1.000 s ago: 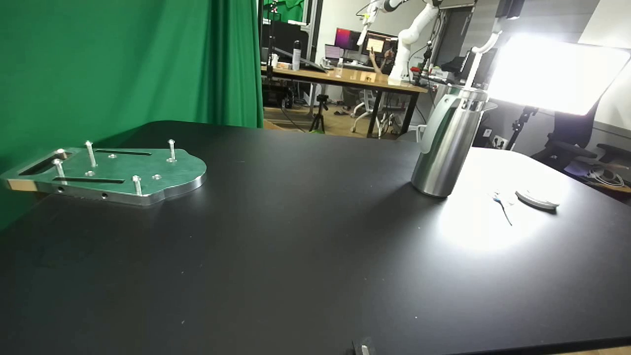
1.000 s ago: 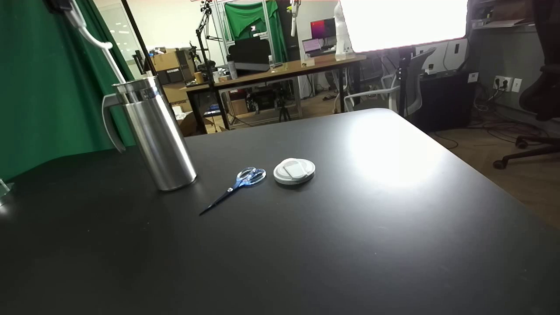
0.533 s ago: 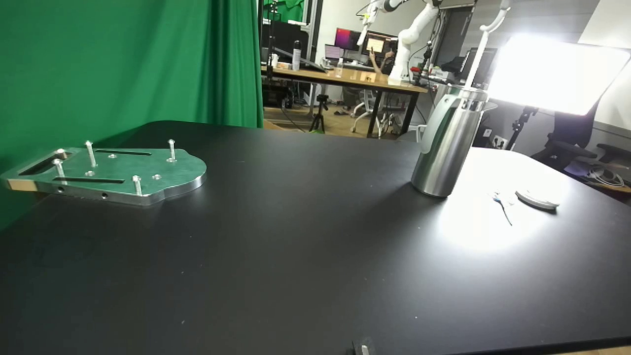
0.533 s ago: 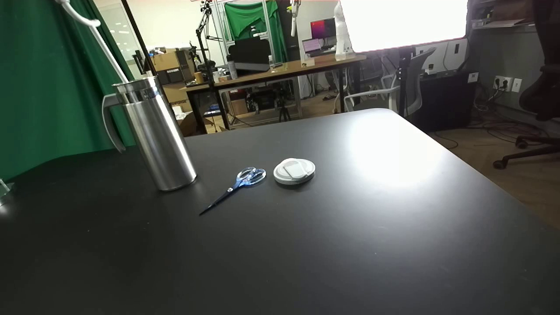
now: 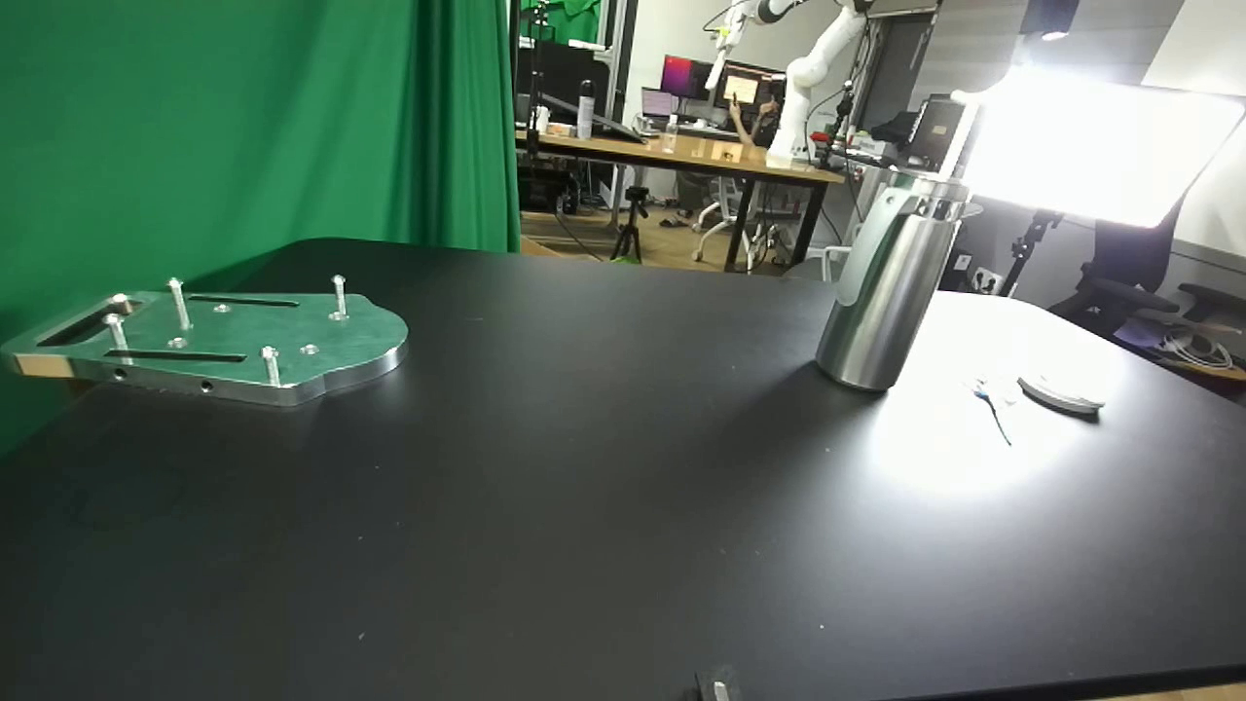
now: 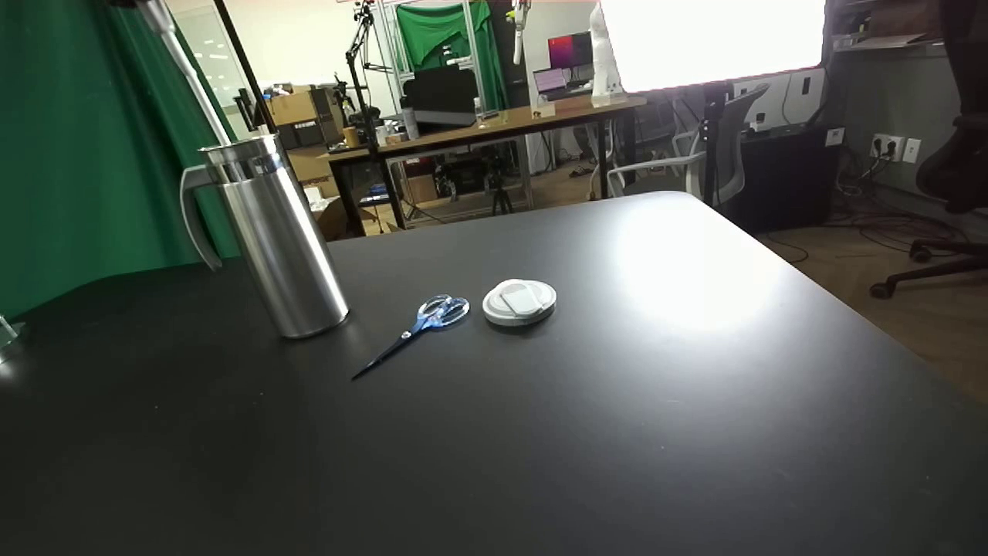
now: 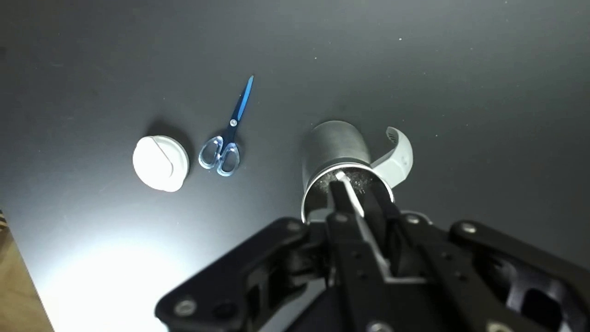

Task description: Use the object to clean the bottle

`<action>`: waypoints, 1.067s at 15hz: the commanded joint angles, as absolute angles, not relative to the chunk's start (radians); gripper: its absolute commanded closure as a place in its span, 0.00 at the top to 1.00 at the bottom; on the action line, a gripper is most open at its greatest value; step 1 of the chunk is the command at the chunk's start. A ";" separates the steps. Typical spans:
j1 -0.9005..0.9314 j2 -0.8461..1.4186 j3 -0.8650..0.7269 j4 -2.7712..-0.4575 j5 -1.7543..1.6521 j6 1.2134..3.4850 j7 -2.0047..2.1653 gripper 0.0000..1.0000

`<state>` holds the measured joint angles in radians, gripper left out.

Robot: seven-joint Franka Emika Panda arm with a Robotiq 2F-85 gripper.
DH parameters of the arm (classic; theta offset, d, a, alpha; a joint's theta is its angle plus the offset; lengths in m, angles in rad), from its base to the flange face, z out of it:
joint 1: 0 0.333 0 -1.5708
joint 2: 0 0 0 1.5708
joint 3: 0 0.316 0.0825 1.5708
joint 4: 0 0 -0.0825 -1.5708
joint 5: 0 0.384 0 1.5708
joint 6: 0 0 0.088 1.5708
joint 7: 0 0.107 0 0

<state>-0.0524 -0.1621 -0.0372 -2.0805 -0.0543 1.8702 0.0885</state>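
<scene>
The bottle (image 5: 881, 302) is a tall brushed-silver jug with a pale grey handle. It stands upright on the black table in both exterior views (image 6: 282, 247). A thin white tool (image 6: 199, 93) goes down through its open mouth; the tool's lower end is hidden inside. In the wrist view the bottle (image 7: 339, 140) lies beyond the fingers and the white tool (image 7: 354, 198) runs between them into the mouth. My gripper (image 7: 359, 196) is shut on the tool's upper part, above the bottle. In an exterior view only the gripper's dark tip (image 5: 1049, 18) shows at the top edge.
Blue-handled scissors (image 6: 417, 328) and a white round lid (image 6: 519, 302) lie beside the bottle. A flat green metal plate with upright pegs (image 5: 224, 341) lies at the table's far side. A bright lamp panel (image 5: 1100, 146) stands behind the table.
The gripper and tool rose between one second and half a second ago. Since then they have come down again and turned. The bottle has shifted very slightly to the right in an exterior view.
</scene>
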 commanded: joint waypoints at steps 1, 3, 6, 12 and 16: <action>-0.073 -0.118 -0.064 -2.049 -0.045 1.859 0.067 0.04; -0.083 -0.094 -0.078 -2.047 -0.043 1.861 0.060 0.04; -0.096 -0.060 -0.093 -2.045 -0.040 1.859 0.053 0.04; -0.110 -0.005 -0.107 -2.036 -0.042 1.853 0.051 0.04; -0.107 0.002 -0.105 -2.031 -0.045 1.843 0.051 0.04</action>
<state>-0.1062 -0.0092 -0.1028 -2.0658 -0.0471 1.8742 0.0577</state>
